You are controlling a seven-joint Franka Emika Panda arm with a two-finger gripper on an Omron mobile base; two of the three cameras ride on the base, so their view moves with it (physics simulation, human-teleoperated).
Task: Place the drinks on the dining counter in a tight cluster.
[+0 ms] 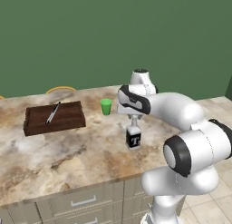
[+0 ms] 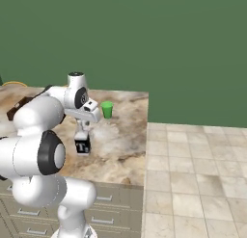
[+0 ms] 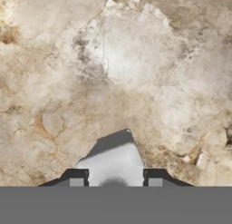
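Marbled tan stone surface (image 1: 54, 150) carries pale squat bottle (image 1: 133, 138) with black "T" label, upright | pincer (image 1: 133, 121) directly above its cap, fingers either side of the neck; grip or gap: cannot tell | green cup (image 1: 106, 106) at 11 o'clock from bottle | wooden tray (image 1: 54, 119) at 9 o'clock, well apart

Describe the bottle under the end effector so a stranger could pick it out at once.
On the marbled dining counter, look right of the dark wooden tray and nearer the front edge than the green cup. The squat pale bottle stands upright there, directly under the end effector. Its black label with a white "T" sets it apart.
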